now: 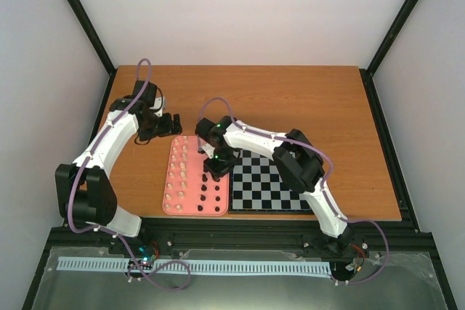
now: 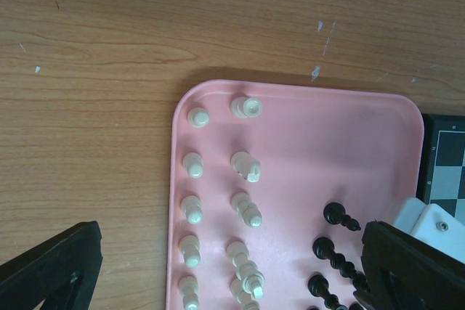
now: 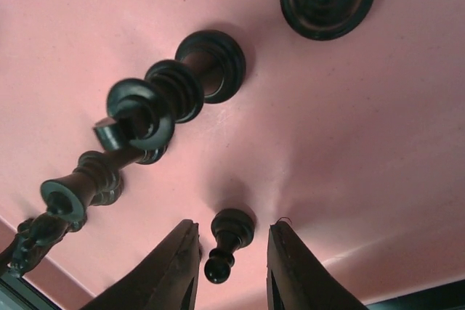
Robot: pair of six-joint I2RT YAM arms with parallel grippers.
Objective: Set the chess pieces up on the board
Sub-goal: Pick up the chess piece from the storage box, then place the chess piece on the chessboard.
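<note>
I see a brown wooden table (image 2: 109, 70), matt, its grain plain, with a few pale flecks. The pink rectangular tray (image 2: 349, 136) looks like smooth matt plastic. The small black chess pieces (image 3: 182, 85) shine glossy; the cream-white chess pieces (image 2: 245, 208) look duller. The right gripper (image 3: 234, 231) has matt black fingers (image 3: 174, 274).

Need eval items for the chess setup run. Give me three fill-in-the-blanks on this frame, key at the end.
1. The right gripper has its jaws either side of a dark pawn standing on the ____ tray.
2. The cream pieces stand in ____ columns on that tray.
3. The visible squares of the board carry ____ pieces.
Missing words: pink; two; no.
</note>
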